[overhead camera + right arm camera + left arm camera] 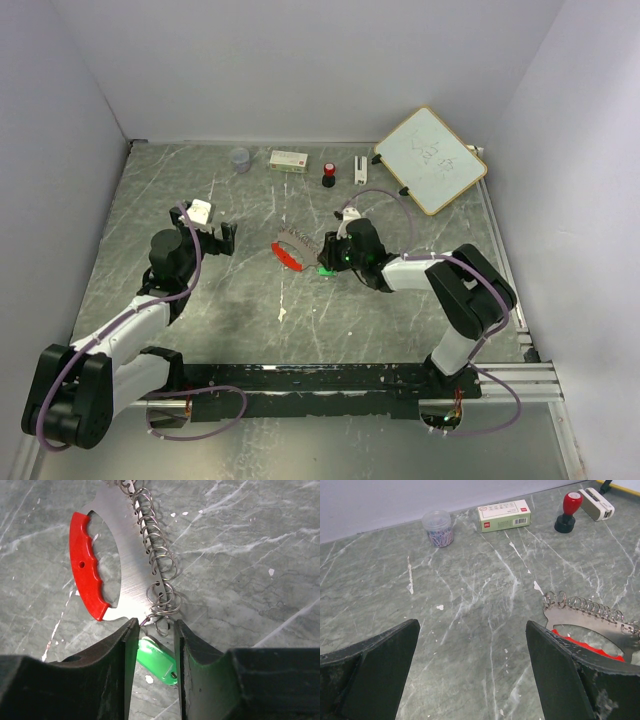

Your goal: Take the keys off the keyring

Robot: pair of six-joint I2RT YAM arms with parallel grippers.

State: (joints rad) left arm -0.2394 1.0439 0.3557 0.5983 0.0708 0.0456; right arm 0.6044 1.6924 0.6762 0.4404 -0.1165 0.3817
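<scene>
The keyring (155, 555) is a row of grey wire rings along the edge of a flat steel plate (127, 540). The red key (87, 570) is a long wavy piece on that plate's other side. The green key (157, 661) hangs from the end ring by a thin loop. It lies beneath the fingers of my right gripper (153, 625) and shows through the narrow gap between them. From above, the right gripper (328, 258) sits just right of the keyring (297, 238). My left gripper (472, 624) is wide open over bare table, left of the keyring (590, 607).
Along the back stand a jar of paper clips (240, 158), a white box (289, 159), a red-and-black knob (329, 175) and a small white device (360, 168). A whiteboard (430, 158) lies at the back right. White walls enclose the grey marble table (250, 320).
</scene>
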